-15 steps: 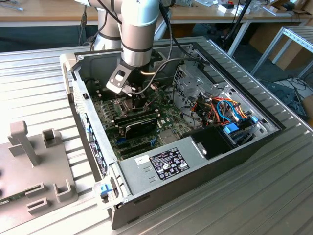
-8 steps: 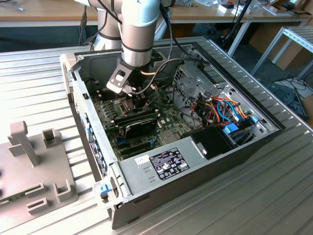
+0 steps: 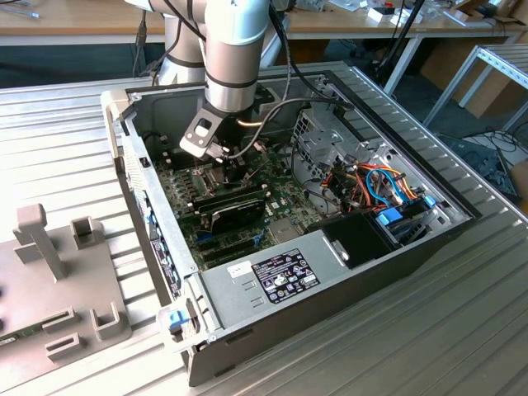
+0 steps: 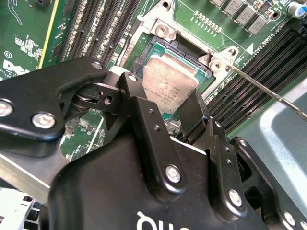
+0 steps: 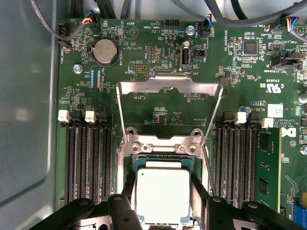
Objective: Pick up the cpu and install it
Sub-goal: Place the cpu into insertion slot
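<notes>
My jaws are closed on the cpu (image 5: 162, 195), pressing on two opposite edges, and its dull silver lid shows bare between them in both wrist views. I hold it directly over the dark socket (image 4: 165, 45), whose rim shows around the chip. In the second wrist view the chip looks slightly tilted against that rim. I cannot tell whether it already touches the socket floor or hangs just above it.

I judge the chip to be light and quite stiff, so it needs little squeeze. The metal lid is smooth and could slip, which makes the thin side edges the right place to hold. The underside and the socket contacts are surely delicate, so any sideways scrape or skewed seating could do damage.

Just beyond the socket, the shiny retention frame (image 5: 170, 88) is hinged up and back, clear of the opening. Its thin lever (image 4: 268, 93) juts out to one side. Rows of black memory slots (image 5: 86, 163) flank the socket on both sides, one of them with a green memory stick (image 5: 267, 167) in it.

In the exterior view my arm (image 3: 235, 49) reaches down into the open computer case (image 3: 136, 177), which lies flat on the ribbed metal tabletop (image 3: 58, 140).
</notes>
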